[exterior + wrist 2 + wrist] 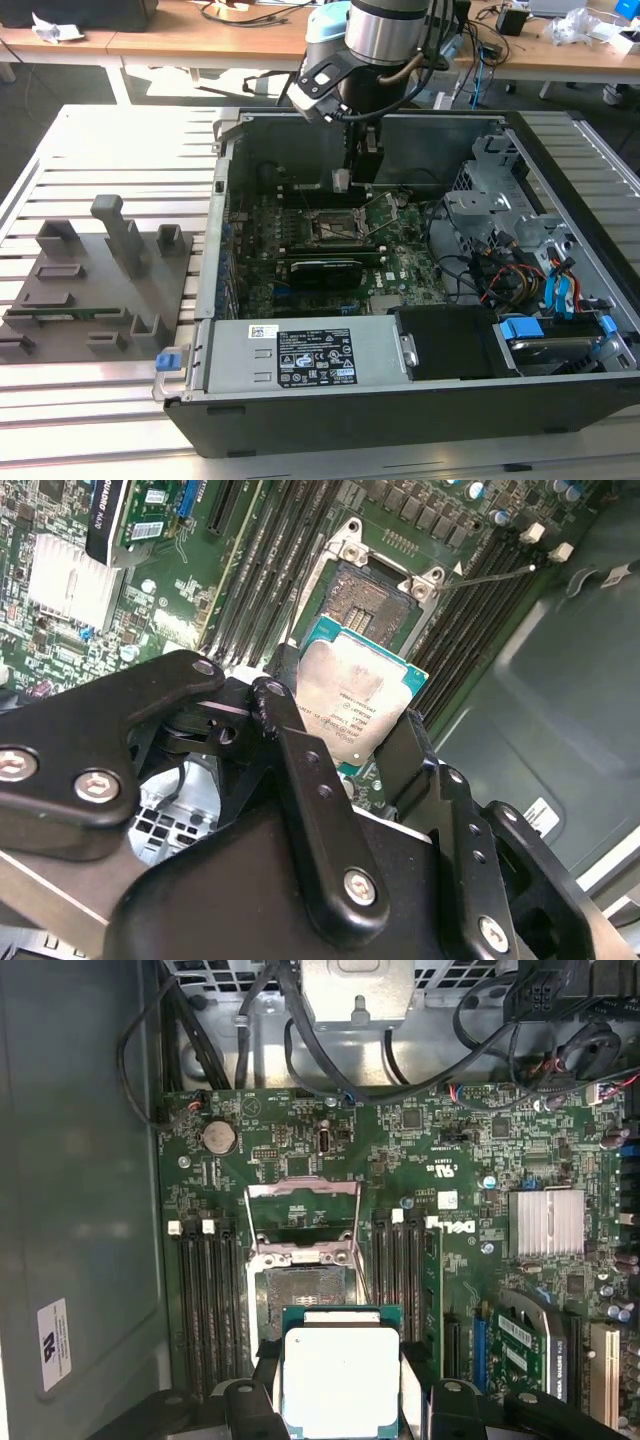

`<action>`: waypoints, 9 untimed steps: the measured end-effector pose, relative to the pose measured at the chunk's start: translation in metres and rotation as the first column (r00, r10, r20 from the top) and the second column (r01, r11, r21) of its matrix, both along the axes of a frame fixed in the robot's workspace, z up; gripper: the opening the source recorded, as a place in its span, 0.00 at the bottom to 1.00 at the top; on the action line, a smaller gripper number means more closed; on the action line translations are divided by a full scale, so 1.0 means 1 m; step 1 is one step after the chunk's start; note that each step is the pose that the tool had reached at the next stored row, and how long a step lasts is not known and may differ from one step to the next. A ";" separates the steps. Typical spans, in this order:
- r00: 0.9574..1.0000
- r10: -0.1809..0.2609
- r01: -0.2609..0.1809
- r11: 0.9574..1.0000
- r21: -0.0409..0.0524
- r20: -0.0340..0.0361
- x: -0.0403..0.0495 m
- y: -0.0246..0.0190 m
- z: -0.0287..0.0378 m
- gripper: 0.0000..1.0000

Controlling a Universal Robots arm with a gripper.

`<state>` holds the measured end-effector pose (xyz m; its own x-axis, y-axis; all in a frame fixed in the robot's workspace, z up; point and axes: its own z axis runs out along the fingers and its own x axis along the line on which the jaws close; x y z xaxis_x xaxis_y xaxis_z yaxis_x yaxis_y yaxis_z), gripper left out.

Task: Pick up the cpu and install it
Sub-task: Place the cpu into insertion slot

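Silvery-pink metal tops the one item you are after: a single cpu, gripped flat by two opposite edges in the claw. The jaws are closed only to the chip's width and have nothing else in them. In both wrist views the chip hangs above the green board, just short of the socket and not touching it. Progress, as judged: the pick-up is done and the carry into the open computer case is done. The seating is not, since the socket lies bare with its metal latch frame raised. Your count on hand:
- one cpu
- one socket
- one claw
- one long black card
- one finned silver block
- one coin battery
- two banks of memory slots, one on each side of the socket
- one grey parts tray, beside the case at the exterior view's left
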<state>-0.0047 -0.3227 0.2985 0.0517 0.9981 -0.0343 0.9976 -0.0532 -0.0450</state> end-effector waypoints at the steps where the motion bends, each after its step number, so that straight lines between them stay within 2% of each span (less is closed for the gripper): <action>1: 1.000 -0.005 0.005 1.000 0.000 0.000 0.0000 0.0000 0.0000 0.55; 9: 0.999 -0.052 0.052 0.999 0.000 0.000 0.0000 0.0000 -0.0001 0.55</action>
